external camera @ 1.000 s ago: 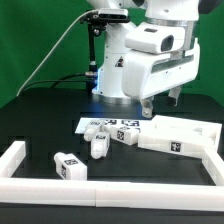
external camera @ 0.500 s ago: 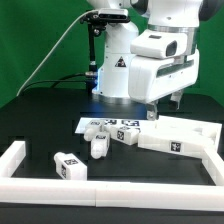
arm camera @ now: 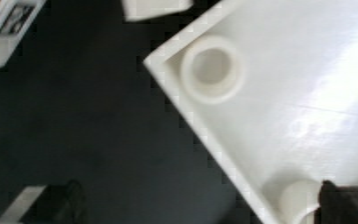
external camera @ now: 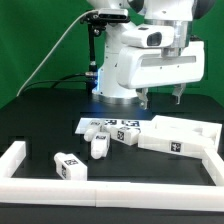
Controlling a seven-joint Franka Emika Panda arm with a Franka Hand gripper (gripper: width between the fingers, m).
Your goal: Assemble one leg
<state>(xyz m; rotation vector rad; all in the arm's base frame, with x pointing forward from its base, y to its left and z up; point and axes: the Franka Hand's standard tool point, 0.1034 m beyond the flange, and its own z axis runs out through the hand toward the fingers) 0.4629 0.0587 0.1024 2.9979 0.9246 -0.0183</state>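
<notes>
Bearing a black-and-white tag [external camera: 68, 159] (unreadably small), the leg [external camera: 70, 169] lies on the table [external camera: 40, 120].

Your exterior camera stood in front of the black tabletop [external camera: 40, 125], slightly above it. It faced the white robot arm [external camera: 150, 60] at the far side, from far enough back to take in the long white border rail [external camera: 120, 172] nearest the lens. Your wrist camera looked steeply down, very close, between the spread fingers of the gripper [arm camera: 202, 205]. Both views shared the large flat white panel [external camera: 182, 137] [arm camera: 282, 110] and the marker board [external camera: 108, 127] [arm camera: 5, 32].
</notes>
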